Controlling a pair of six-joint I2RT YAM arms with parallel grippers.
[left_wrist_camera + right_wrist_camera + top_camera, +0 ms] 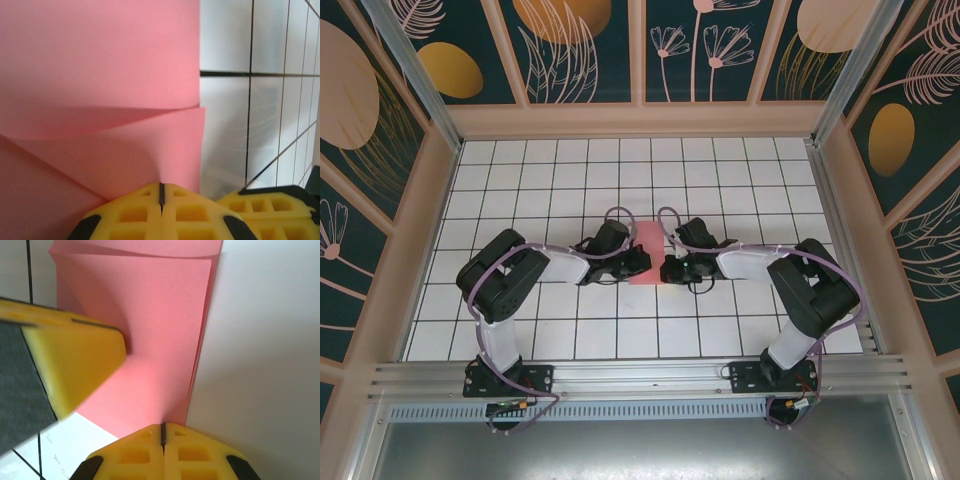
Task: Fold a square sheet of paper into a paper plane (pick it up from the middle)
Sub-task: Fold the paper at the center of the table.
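**Top external:** folded pink sheet (646,240) flat at centre of table (520,180), long axis running away from arm bases. Left gripper (638,264) over middle of sheet and right gripper (667,268) at near-right edge.

**Left wrist:** left gripper (161,197) clenched tight. Top flap of sheet (100,75) curls up into finger seam, apparently pinched. Right gripper (265,202) just beside sheet's right edge.

**Right wrist:** right gripper (162,437) clenched. Sheet (160,330) straight ahead, near corner meeting seam, likely nipped. Left gripper (117,347) pressing onto sheet from left.
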